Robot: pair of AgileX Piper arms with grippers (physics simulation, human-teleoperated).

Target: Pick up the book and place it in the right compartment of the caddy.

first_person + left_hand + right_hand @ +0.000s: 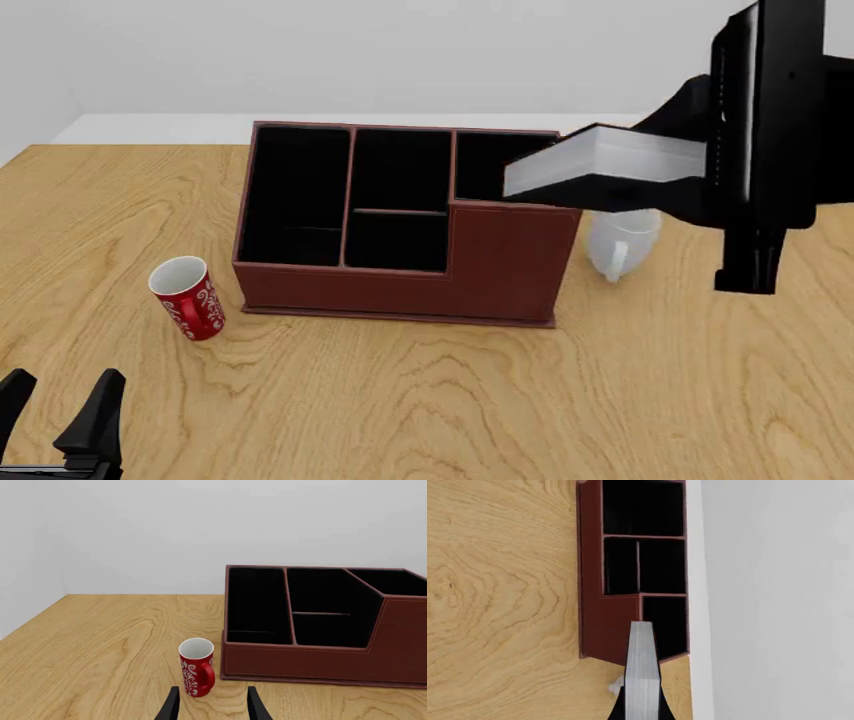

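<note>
The book (601, 160), black with white page edges, is held in my right gripper (657, 160), which is shut on it. It hangs level in the air, and its free end reaches over the right compartment (497, 170) of the reddish-brown caddy (400, 285). In the right wrist view the book's page edges (642, 670) point at that compartment (664, 625), with the gripper (641, 711) clamped on both covers. My left gripper (60, 405) is open and empty, low near the table's front left. It also shows in the left wrist view (213, 707), facing the caddy (320, 660).
A red patterned mug (187, 297) stands left of the caddy, and in the left wrist view (197, 667) it is just ahead of the left fingers. A white mug (621, 242) stands right of the caddy, below the held book. The wooden table (441, 400) ends at a pale back wall.
</note>
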